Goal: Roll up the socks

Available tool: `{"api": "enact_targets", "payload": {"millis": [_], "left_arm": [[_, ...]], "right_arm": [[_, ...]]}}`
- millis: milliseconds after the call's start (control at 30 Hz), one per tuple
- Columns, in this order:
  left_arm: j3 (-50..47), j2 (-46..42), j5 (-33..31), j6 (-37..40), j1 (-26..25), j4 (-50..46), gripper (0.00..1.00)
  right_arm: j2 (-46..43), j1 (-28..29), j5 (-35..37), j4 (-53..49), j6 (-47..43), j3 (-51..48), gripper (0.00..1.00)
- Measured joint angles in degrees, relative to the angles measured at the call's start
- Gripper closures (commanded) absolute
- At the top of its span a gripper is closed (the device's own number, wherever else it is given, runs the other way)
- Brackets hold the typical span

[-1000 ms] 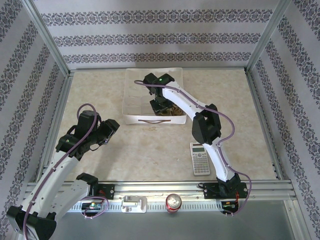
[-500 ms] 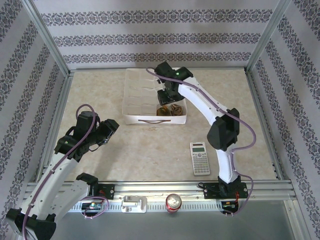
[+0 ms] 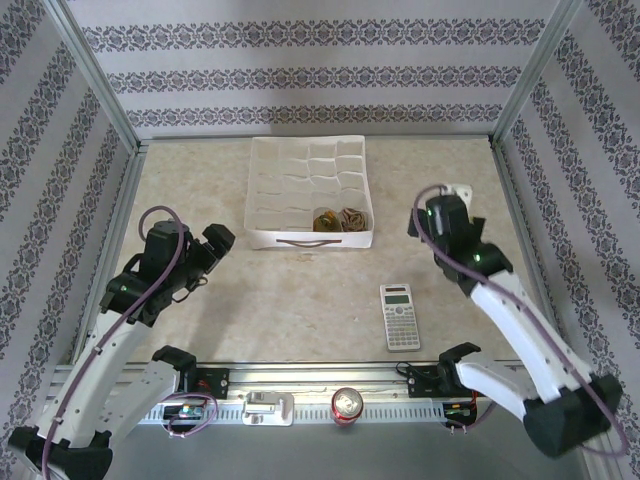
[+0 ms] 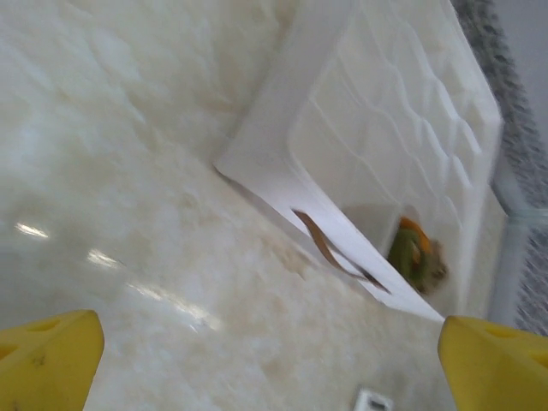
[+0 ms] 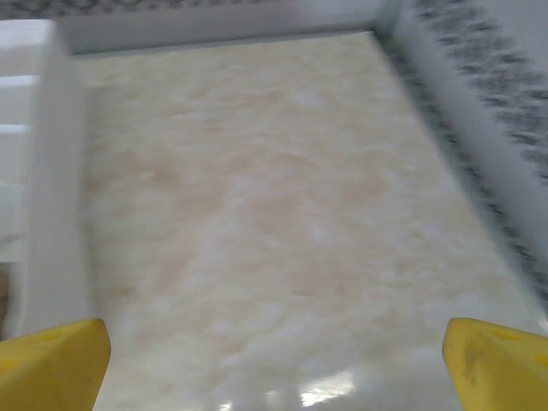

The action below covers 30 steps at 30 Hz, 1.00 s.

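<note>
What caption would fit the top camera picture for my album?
Rolled socks sit in the white divided tray's front row; left hand and right hand hover open, empty.

Nothing legible for you here. Calculator (image 3: 401, 316) on the table: keys & display too small to read from the top cam, no brand to make out. Soda can (image 3: 347, 404) at the near rail: you see its lid end-on, any print too small/blurred. Wall strips (image 3: 300, 76): ornament pattern, not lettering.
</note>
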Motion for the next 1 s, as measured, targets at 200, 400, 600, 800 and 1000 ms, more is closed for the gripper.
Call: {"api": "enact_targets", "payload": {"millis": [200,400,600,800,1000], "left_arm": [[-5.1,-0.2,-20.0,4.3,0.0,-2.9,0.0],[-22.4,-4.0,-32.2,20.7,0.1,10.2,0.01],[-24.6,7.2,-33.1,33.7,5.5,29.9,0.01],[-24.8,22.0,-26.3,42.7,12.3,52.2,0.01],[-30.1,30.6,-21.2,46.0,15.4,70.5,0.01]], "right_arm": [[-10.7,-1.0,3.9,20.7,-9.2,-28.9,0.02],[0.6,-4.0,-2.7,40.1,-16.1,-36.8,0.02],[22.7,-8.7,-12.9,61.3,-21.3,-29.0,0.02],[30.2,-15.4,-20.5,71.4,-21.4,-24.4,0.02],[34.5,-18.3,-22.2,81.1,-19.3,-29.2,0.02]]}}
